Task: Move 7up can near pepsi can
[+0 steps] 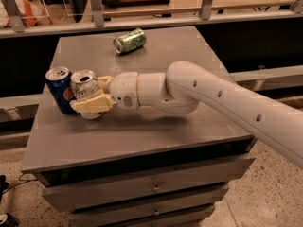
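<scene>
7up can (84, 85): upright, long axis vertical, near the left edge of the surface (156, 126). I cannot tell whether its base rests there or hangs just above.
gripper (88, 96): starting to open around the 7up can's sides, one finger low in front and the other behind. The arm reaches in from 3 o'clock.
pepsi can (59, 90): upright at the 7up can's 9 o'clock, just beside it, touching or nearly so.
coming move: probably the rest of the release, backing out toward 3 o'clock.
green can (129, 40): on its side, well apart at 1 o'clock.
</scene>
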Tool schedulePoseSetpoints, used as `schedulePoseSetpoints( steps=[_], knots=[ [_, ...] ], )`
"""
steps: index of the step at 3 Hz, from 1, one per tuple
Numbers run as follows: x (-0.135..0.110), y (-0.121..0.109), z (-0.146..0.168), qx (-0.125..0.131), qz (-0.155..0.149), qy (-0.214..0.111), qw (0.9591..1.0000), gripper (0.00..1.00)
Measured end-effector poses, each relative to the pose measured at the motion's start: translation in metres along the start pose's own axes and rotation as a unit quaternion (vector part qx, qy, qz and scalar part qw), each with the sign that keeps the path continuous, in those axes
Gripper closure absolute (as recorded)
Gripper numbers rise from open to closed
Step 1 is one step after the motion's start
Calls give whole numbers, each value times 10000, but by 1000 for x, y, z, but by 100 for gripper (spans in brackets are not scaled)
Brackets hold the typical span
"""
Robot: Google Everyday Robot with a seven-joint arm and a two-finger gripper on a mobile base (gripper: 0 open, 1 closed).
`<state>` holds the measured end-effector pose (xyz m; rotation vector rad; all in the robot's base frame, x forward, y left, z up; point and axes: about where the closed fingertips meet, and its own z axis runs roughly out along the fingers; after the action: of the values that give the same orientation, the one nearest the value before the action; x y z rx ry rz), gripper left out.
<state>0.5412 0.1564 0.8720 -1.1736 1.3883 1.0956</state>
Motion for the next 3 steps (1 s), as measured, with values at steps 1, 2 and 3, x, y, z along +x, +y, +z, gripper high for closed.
schedulePoseSetpoints(
  steps=[1,2,3],
  knots=[
    [0,1,1,64,-173,0,9998,60],
    [-1,0,0,136,-328,-9,9994,36],
    [-2,0,-2,199,-446,-7,9988,13]
  ],
)
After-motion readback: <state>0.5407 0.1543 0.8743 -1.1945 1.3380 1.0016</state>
